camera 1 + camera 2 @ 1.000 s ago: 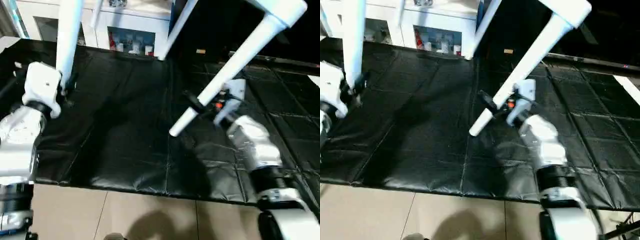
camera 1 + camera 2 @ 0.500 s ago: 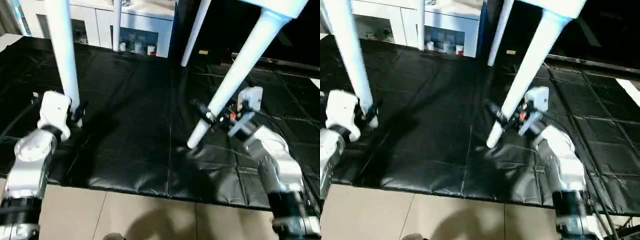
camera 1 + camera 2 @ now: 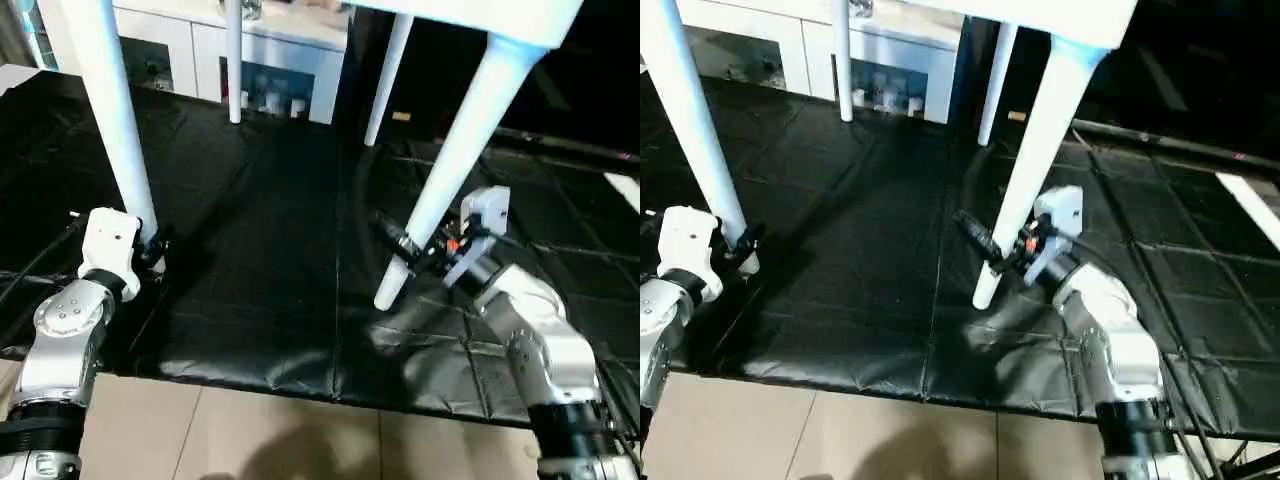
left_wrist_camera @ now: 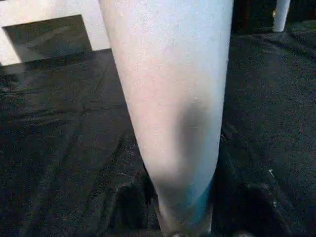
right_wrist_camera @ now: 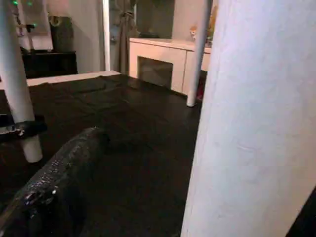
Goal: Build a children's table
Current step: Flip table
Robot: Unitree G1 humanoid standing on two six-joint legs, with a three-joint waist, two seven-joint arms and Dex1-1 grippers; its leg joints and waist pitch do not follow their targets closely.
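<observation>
Black padded mat [image 3: 250, 250] covers most of the floor, glossy, wrinkled, with seams running front to back and a quilted square pattern on the right side. Beige tiled floor [image 3: 200, 430] with thin grout lines shows along the near edge of the mat. White cabinet [image 3: 190, 50] with glass doors stands at the far edge of the mat, small colourful items [image 3: 270, 100] behind the glass. Dark area to the right of the cabinet, details unclear. A white strip [image 3: 1250, 205] lies on the mat at far right. Room is dim, with glare on the mat.
</observation>
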